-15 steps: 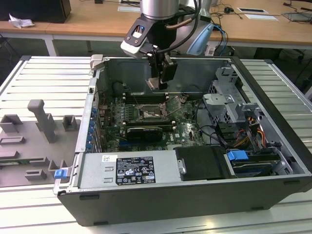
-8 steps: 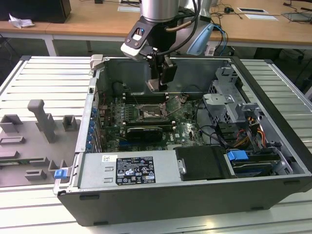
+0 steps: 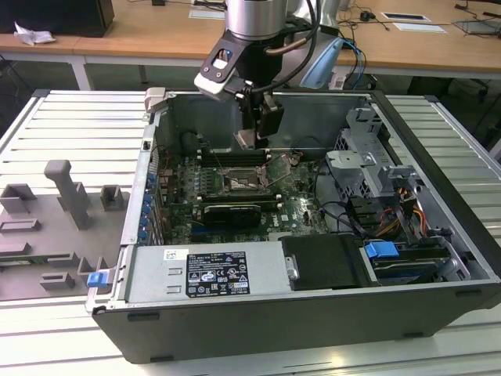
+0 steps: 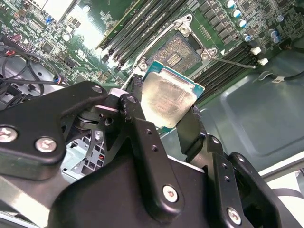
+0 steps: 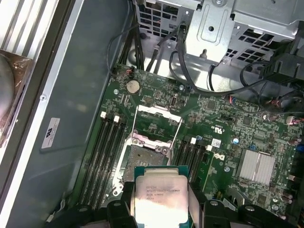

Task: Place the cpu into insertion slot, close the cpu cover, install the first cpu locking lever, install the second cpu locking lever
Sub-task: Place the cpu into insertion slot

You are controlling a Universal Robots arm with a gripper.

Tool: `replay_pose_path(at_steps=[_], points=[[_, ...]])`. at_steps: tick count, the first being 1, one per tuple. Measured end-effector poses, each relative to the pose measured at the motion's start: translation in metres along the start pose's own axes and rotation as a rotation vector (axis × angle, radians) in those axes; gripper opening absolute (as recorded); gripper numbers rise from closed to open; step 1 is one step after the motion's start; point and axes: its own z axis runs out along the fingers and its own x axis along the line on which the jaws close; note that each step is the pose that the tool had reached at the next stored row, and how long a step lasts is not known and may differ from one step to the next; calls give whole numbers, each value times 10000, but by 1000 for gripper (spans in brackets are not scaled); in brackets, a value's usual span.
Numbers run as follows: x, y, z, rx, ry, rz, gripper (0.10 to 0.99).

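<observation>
My gripper (image 3: 249, 141) hangs inside the open computer case, shut on the cpu (image 4: 167, 99), a flat square chip with a pale metal top. Black fingers (image 4: 189, 129) clamp two opposite edges of the cpu (image 5: 161, 199). The insertion slot (image 5: 142, 159) lies uncovered on the green board, a little below and ahead of the chip, and the chip is clear of it. In the exterior view the insertion slot (image 3: 239, 182) is just below the gripper. The cpu cover (image 5: 159, 109) is swung open beyond the slot, and it stands up at the slot's right (image 3: 283, 164) in the exterior view.
Long black memory slots (image 5: 107, 152) flank the socket on both sides. A drive cage (image 3: 364, 160) with cables fills the case's right end in the exterior view. A power supply (image 3: 207, 274) runs along the near wall. Grey fixtures (image 3: 66, 196) stand on the table at the exterior view's left.
</observation>
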Motion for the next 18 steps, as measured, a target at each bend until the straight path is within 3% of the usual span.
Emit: replay_pose_path(at_steps=[18], points=[[-1, -6, 69, 0, 0, 5, 533]])
